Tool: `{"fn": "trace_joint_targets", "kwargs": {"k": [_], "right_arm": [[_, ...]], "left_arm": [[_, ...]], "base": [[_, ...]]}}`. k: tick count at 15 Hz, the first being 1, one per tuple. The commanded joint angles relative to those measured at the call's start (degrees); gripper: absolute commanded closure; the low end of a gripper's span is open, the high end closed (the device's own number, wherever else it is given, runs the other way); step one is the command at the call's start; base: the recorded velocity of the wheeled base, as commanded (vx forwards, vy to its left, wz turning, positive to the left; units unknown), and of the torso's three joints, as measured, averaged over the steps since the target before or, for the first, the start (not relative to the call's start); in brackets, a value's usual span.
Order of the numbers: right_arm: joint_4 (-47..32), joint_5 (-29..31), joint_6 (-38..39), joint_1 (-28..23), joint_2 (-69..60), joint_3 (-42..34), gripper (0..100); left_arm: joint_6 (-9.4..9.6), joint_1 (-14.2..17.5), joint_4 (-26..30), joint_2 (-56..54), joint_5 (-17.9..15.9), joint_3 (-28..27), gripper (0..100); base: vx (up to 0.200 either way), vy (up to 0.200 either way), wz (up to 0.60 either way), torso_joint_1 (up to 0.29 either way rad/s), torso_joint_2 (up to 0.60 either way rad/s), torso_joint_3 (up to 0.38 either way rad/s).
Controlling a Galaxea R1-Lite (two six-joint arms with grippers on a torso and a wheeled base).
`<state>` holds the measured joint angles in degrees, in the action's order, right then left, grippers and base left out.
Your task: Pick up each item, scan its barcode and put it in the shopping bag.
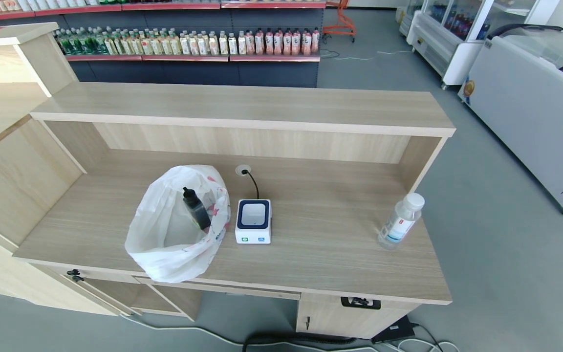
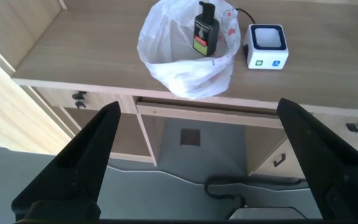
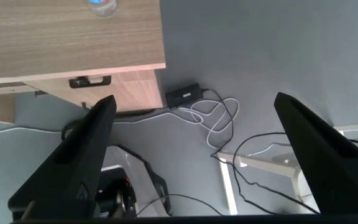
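Observation:
A white plastic shopping bag [image 1: 176, 225] [image 2: 188, 53] stands open on the left part of the wooden counter, with a black bottle [image 1: 196, 209] [image 2: 205, 30] upright inside it. The white and blue barcode scanner [image 1: 253, 221] [image 2: 268, 45] sits just right of the bag. A clear water bottle [image 1: 401, 221] [image 3: 101, 6] with a white cap stands near the counter's right edge. My left gripper [image 2: 197, 162] hangs open above and in front of the counter's front edge, short of the bag. My right gripper [image 3: 197, 155] is open over the floor, off the counter's right front corner.
The counter [image 1: 320, 220] has a raised back ledge and side walls. Drawers and a cupboard door [image 1: 355, 313] sit under its front edge. Cables [image 3: 216, 124] and a black power adapter [image 3: 184, 95] lie on the floor. Freezers [image 1: 530, 93] stand to the right.

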<state>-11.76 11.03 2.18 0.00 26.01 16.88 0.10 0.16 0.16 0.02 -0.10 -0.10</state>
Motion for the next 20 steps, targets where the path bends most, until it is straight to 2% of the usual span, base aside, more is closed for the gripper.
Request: {"fn": "trace_joint_targets", "kwargs": {"k": [1,5,9,13,16,18,20], "right_arm": [[0.07,-0.40,1.33,0.35,2.73,2.80,0],[2.27,-4.79,4.15,0.53,12.83,8.96,0],[18.00,-3.21,3.62,-1.85,30.50,10.01,0],[18.88,-1.10,7.75,-1.67,42.19,9.83,0],[22.31,0.66,12.14,-1.58,53.00,13.53,0],[23.54,0.74,11.97,-1.05,58.45,15.81,0],[26.62,0.74,11.18,1.58,63.28,18.36,0]], "left_arm": [[-0.10,0.02,0.02,-0.02,0.10,0.01,0],[-0.10,0.02,0.02,-0.02,0.10,0.01,0],[-0.10,0.02,0.02,-0.02,0.01,0.01,0],[-0.10,0.02,0.02,-0.02,0.01,0.01,0],[-0.10,0.02,0.02,-0.02,0.01,0.01,0],[-0.10,0.02,0.02,-0.02,0.01,0.01,0],[-0.10,0.02,0.02,-0.02,0.01,0.01,0]], "base": [[0.000,0.000,0.00,0.000,0.00,0.000],[0.000,0.000,0.00,0.000,0.00,0.000],[0.000,0.000,0.00,0.000,0.00,0.000],[0.000,0.000,0.00,0.000,0.00,0.000],[0.000,0.000,0.00,0.000,0.00,0.000],[0.000,0.000,0.00,0.000,0.00,0.000],[0.000,0.000,0.00,0.000,0.00,0.000]]}}
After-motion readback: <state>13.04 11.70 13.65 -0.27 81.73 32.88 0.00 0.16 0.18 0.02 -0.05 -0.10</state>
